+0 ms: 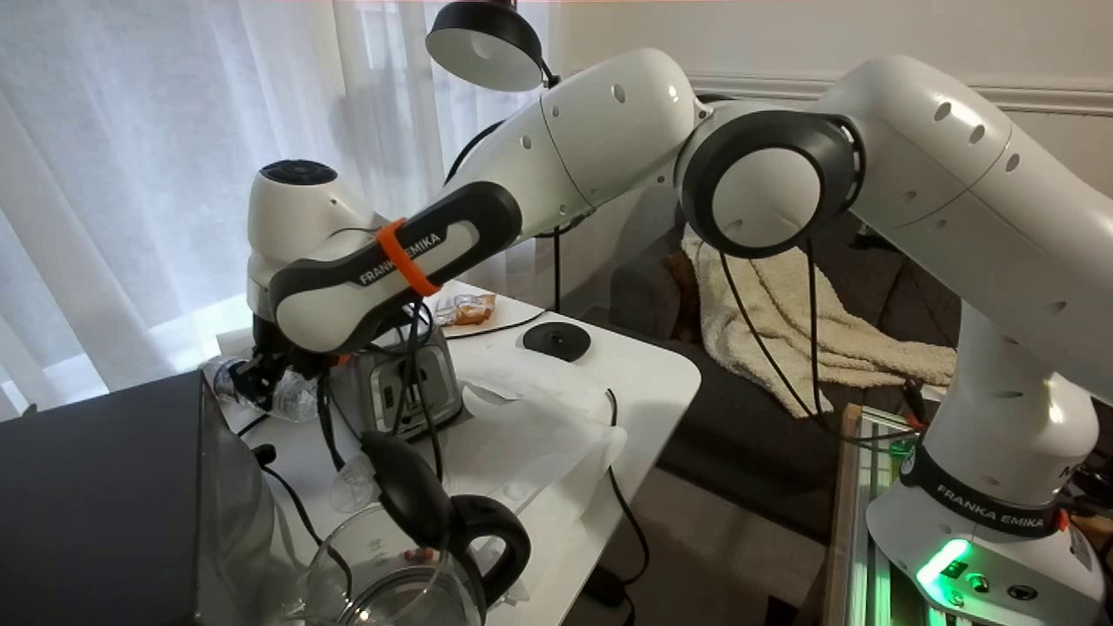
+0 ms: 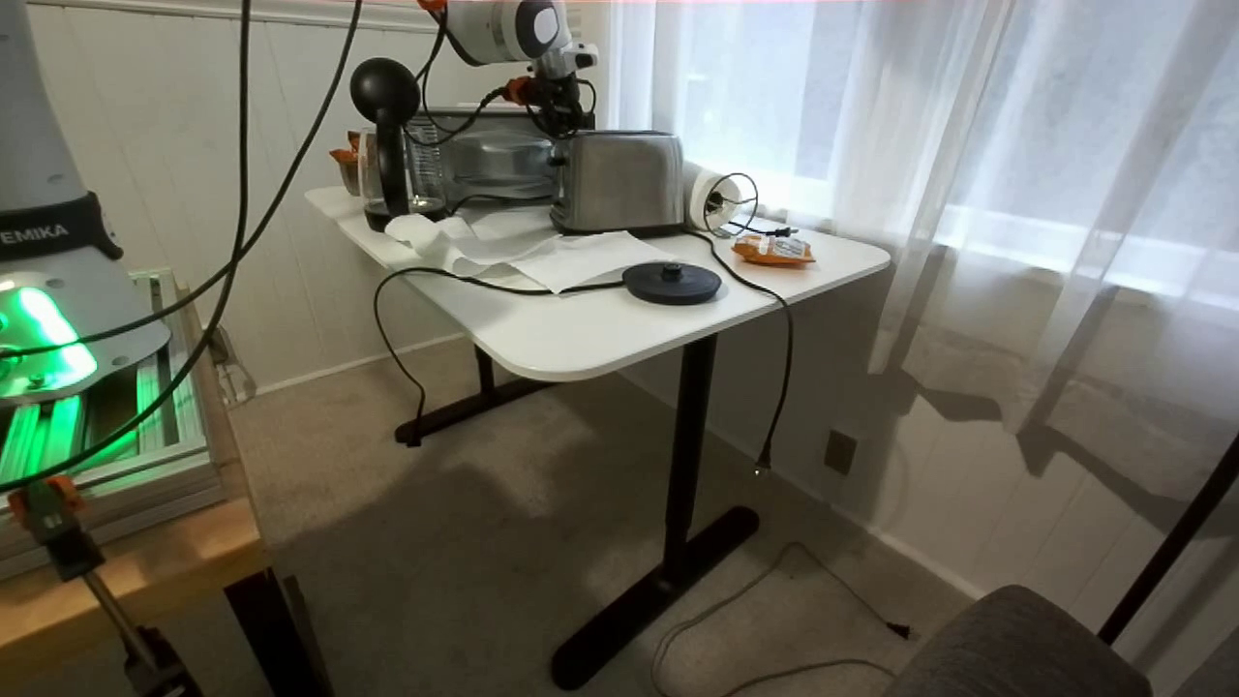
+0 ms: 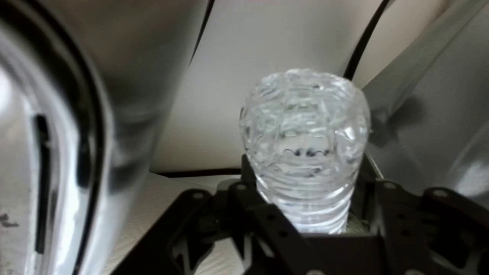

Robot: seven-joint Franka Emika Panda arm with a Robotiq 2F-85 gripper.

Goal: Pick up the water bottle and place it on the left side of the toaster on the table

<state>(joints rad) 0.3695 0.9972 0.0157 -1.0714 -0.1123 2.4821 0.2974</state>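
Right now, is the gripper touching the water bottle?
Touching. The wrist view shows the gripper against both sides of the water bottle, with no visible gap.

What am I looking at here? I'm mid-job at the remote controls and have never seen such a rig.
A white Franka Emika arm ends in a black two-finger gripper. Two pictures are taken from spots away from it; the close-up is taken from its own wrist. Things on the white table include a steel toaster, a glass kettle, what looks like its black base, white paper and an orange packet. The gripper holds a clear plastic water bottle beside the toaster, sideways rather than upright.
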